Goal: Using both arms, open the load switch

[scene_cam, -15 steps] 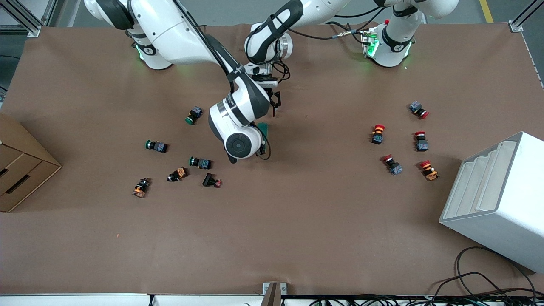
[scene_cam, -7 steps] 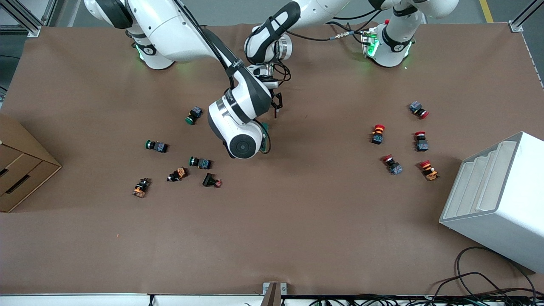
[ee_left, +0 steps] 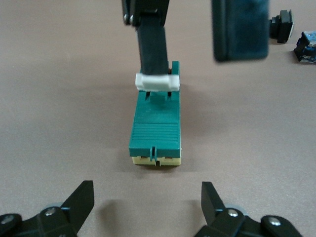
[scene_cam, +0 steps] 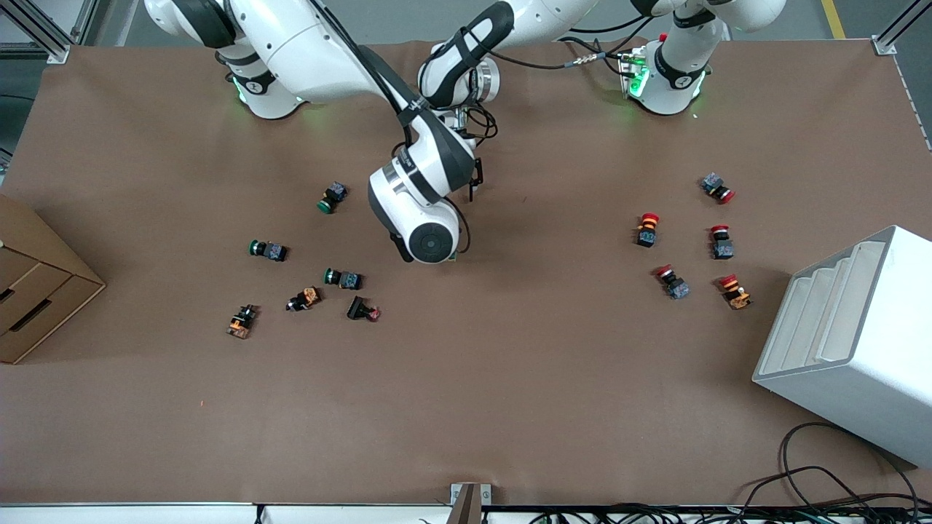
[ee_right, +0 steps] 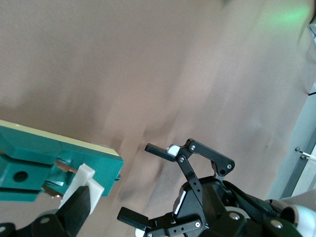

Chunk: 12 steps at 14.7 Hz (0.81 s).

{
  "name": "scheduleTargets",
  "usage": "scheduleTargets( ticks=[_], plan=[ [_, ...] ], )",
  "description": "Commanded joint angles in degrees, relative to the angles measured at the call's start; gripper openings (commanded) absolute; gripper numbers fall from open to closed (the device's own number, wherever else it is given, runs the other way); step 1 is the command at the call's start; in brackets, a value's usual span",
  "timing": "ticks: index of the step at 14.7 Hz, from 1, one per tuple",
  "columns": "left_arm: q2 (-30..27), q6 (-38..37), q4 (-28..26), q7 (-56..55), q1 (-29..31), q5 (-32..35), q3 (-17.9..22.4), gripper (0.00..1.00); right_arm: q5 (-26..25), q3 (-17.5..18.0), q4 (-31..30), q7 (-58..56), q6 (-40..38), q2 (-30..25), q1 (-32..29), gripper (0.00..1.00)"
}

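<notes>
- The load switch (ee_left: 156, 129) is lying flat on the tabletop (scene_cam: 510, 364) near its middle; in the front view the right arm's wrist is hiding nearly all of it.
- The right pincer (ee_left: 197, 39) is sitting over the switch's white tab (ee_left: 157, 82) end, one finger (ee_left: 153, 44) touching the tab and the other standing apart, so it is not clenched on anything.
- The left pincer (ee_left: 147, 202) is hovering just beside the switch's opposite end, at the cream-coloured base, released, jaws spread wider than the body.
- Judgement: the tab is being engaged while the body is not yet braced.
- Advice: centre the left pincer across the green body and clamp before levering, or the switch may skid or tip.
- The green-capped button (scene_cam: 331, 197) nearest the switch is lying well apart from it.
</notes>
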Motion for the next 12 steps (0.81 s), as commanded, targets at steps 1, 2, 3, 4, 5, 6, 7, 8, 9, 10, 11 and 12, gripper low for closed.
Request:
scheduleTargets(
  ticks=[1,2,3,4,5,6,7,8,9,10,11,12],
  plan=[
    [-0.1,-0.8,0.6,-1.1,-0.6,0.9,0.4,0.96,0.6,-0.1,-1.4,0.7,1.0,-0.3,0.7,1.00],
    [-0.2,-0.8,0.6,-1.1,-0.6,0.9,0.4,0.97,0.6,-0.1,-2.0,0.7,1.5,-0.3,0.7,1.00],
    [-0.2,-0.8,0.5,-1.1,-0.6,0.8,0.4,0.97,0.6,-0.1,-2.5,0.7,2.6,-0.3,0.7,1.00],
    [-0.2,-0.8,0.5,-1.1,-0.7,0.8,0.4,0.97,0.6,-0.1,-3.0,0.7,3.0,-0.3,1.2,1.00],
    [-0.2,-0.8,0.5,-1.1,-0.6,0.8,0.4,0.96,0.3,-0.1,-3.3,0.7,3.7,-0.2,1.5,1.00],
    [-0.2,-0.8,0.6,-1.1,-0.6,0.8,0.4,0.97,0.3,-0.1,-3.6,0.7,4.4,0.1,1.6,1.00],
    [-0.3,-0.8,0.6,-1.1,-0.6,0.8,0.4,0.96,0.2,-0.1,-4.2,0.6,5.4,0.1,1.8,1.00],
    [-0.4,-0.8,0.6,-1.0,-0.6,0.8,0.3,0.96,0.2,-0.1,-4.7,0.4,5.9,0.1,1.8,1.00],
    [-0.4,-0.8,0.6,-0.8,-0.6,0.7,0.3,0.96,-0.1,-0.1,-4.6,0.3,5.9,0.1,1.8,1.00],
    [-0.4,-0.8,0.6,-0.7,-0.6,0.6,0.3,0.96,-0.8,-0.2,-4.0,-0.2,5.5,-0.3,1.4,1.00],
    [-0.4,-0.8,0.7,-0.5,-0.5,0.7,0.3,0.96,-2.9,-0.3,-2.9,-2.1,5.2,-1.0,0.8,1.00],
    [-0.5,-0.7,0.8,-0.4,-0.4,0.6,0.3,0.96,-5.7,-0.3,-1.3,-4.7,3.5,-1.7,0.5,1.00]
  ],
)
